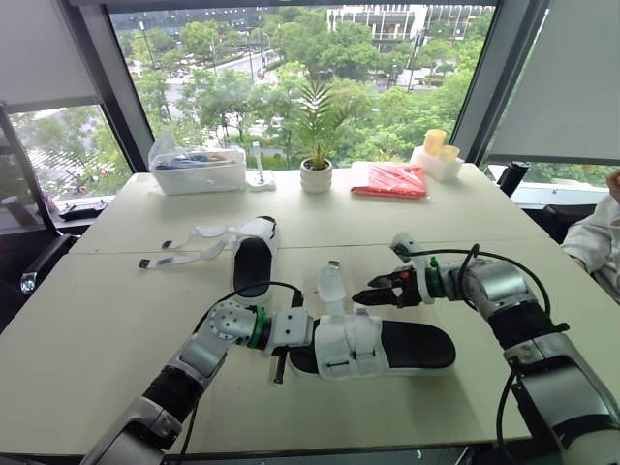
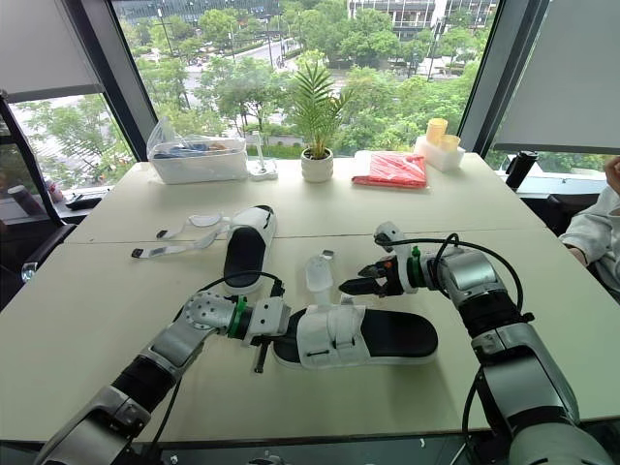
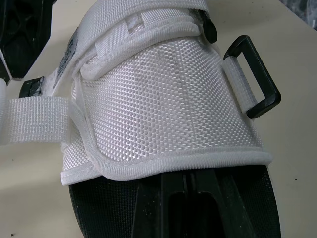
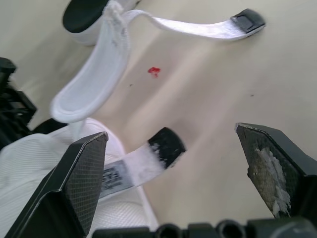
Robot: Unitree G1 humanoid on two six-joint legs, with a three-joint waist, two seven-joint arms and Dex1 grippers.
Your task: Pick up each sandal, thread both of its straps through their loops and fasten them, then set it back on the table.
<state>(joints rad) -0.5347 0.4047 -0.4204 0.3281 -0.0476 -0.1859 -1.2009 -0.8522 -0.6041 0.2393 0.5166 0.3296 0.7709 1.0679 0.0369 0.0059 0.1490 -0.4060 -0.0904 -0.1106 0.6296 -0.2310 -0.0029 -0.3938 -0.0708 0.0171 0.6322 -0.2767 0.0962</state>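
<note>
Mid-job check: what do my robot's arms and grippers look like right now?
The left arm and right arm are silver-grey and black segments, each with a green wrist ring and looping black cable. The right gripper has black, cross-hatched jaws.

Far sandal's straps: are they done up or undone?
Undone: the far sandal has both straps lying spread out on the table.

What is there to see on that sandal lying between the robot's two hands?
The sandal lies flat on the table, black footbed up, heel towards the robot's right. A white woven mesh upper covers its front, with a black rectangular loop at one side. One white strap, black-tipped, stands up unfastened. The left hand is at its toe end; the open right hand hovers by the raised strap.
</note>
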